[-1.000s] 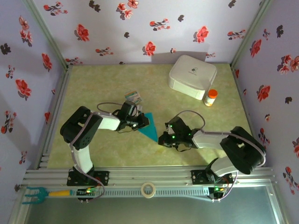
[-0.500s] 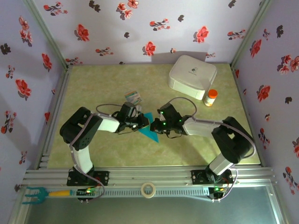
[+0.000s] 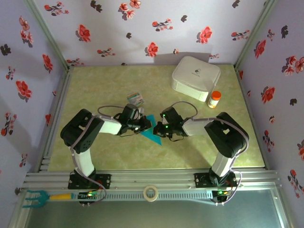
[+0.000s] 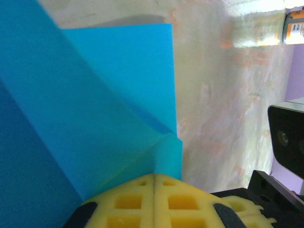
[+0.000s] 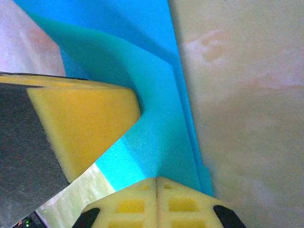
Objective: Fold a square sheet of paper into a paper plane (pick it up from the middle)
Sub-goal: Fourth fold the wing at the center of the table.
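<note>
Tearing risk: left gripper (image 4: 154, 175) and right gripper (image 5: 156, 179), jaws closed, apparently both pinch thin turquoise-blue paper sheet (image 4: 95, 118); opposing pulls could rip it.

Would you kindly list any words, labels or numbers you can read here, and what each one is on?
No text is legible.
White box: small dark mark on its lid, too small to read.
Printed card: print too small.
Orange bottle: label blurred.
</note>
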Available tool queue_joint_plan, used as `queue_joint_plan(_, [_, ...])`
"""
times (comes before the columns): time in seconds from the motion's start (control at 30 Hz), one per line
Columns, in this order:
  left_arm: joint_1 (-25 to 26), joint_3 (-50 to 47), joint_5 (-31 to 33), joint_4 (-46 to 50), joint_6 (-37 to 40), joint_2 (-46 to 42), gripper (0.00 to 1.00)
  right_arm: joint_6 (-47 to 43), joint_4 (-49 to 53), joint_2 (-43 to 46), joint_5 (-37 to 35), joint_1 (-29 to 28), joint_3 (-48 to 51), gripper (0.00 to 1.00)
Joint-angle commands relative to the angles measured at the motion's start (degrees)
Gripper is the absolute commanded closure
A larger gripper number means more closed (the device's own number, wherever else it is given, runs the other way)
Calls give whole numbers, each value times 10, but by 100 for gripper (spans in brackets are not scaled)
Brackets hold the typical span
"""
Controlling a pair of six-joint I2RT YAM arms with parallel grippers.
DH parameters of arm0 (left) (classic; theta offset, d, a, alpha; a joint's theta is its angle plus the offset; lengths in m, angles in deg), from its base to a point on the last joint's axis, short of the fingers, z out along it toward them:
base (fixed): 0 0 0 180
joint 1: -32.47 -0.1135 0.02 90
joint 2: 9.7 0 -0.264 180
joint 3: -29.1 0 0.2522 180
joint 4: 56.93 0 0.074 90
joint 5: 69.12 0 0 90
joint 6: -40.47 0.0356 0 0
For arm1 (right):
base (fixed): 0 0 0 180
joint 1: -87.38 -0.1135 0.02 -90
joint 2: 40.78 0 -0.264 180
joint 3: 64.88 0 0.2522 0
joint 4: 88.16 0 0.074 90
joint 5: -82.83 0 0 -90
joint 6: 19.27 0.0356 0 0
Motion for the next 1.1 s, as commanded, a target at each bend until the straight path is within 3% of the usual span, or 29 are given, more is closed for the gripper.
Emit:
queue_joint_plan(0.0, [-1, 15, 4, 52, 33, -25, 99, 13, 9, -14, -9, 2, 46, 100])
queue_joint_plan(0.23, [5, 33, -20, 100, 44, -55, 96, 10, 11, -7, -11, 8, 49, 100])
queue_joint_plan(0.73, [6, 49, -19, 91, 27, 36, 100, 10, 18, -2, -17, 9, 53, 100])
queue_joint_plan(1.07, [-8, 58, -14, 110, 41, 36, 100, -11, 61, 27, -25, 9, 57, 100])
